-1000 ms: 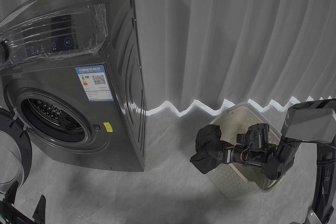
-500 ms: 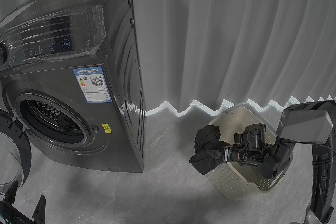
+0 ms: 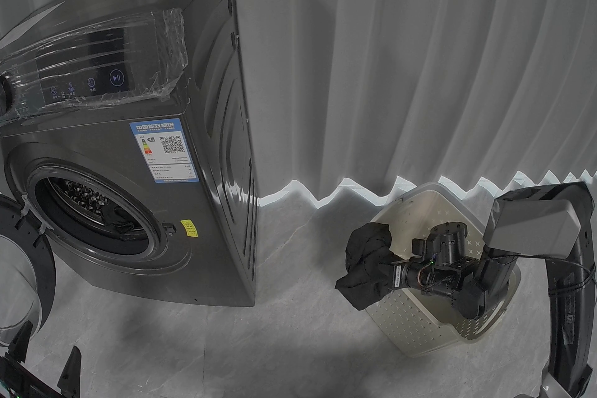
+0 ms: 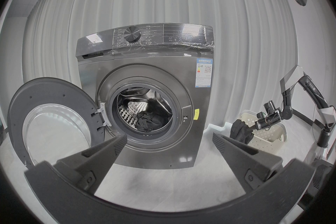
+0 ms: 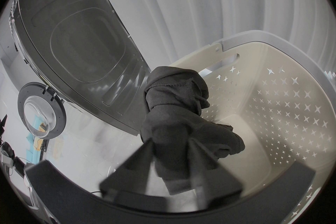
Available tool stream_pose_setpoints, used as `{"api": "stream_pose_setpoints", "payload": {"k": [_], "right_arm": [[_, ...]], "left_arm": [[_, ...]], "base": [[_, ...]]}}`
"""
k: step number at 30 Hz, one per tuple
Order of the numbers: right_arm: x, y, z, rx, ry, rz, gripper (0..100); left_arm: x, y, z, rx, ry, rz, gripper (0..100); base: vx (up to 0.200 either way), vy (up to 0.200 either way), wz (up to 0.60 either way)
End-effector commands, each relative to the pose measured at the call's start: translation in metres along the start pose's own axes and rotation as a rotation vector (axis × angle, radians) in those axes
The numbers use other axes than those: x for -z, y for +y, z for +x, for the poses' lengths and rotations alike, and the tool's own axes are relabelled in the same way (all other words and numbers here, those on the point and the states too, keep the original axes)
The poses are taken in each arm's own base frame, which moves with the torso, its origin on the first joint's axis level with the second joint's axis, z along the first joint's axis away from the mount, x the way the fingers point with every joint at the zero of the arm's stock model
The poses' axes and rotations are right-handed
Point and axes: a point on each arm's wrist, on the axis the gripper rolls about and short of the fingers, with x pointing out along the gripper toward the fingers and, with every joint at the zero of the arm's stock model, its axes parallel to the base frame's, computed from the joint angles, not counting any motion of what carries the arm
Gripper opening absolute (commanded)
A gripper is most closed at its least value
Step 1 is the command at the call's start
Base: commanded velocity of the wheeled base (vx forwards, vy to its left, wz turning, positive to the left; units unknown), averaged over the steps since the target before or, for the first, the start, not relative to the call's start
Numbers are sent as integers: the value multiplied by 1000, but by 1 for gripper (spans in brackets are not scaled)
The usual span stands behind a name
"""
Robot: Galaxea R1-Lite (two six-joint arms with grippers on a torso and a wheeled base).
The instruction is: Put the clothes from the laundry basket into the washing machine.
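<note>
— Pale stone floor [image 3: 298,324], white curtain [image 3: 404,45], washing machine [image 3: 124,169] with its door [image 4: 42,90] open.
— Right gripper [image 5: 171,156] clamps the dark garment [image 5: 175,112] over the basket [image 3: 410,324] rim, barely shifted since; left gripper [image 4: 168,137] gapes wide, empty.

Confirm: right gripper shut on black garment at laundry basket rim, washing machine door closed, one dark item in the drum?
Not quite: the left wrist view shows the washing machine door swung open. The rest holds: right gripper shut on the black garment at the laundry basket rim, a dark item in the drum.
</note>
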Motion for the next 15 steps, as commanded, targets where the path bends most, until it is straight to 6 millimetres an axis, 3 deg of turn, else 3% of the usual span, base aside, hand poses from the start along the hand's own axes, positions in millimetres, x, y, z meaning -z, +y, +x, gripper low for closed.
{"api": "stream_pose_setpoints", "payload": {"k": [1, 8, 15], "right_arm": [[-3, 2, -4, -5, -7, -2, 0], [-18, 7, -25, -17, -62, -7, 0], [-36, 19, -62, -51, -146, -20, 0]], "left_arm": [[5, 0, 0, 0, 0, 0, 100], [5, 0, 0, 0, 0, 0, 100], [5, 0, 0, 0, 0, -2, 100]], "base": [[0, 0, 0], [0, 0, 0], [0, 0, 0]]}}
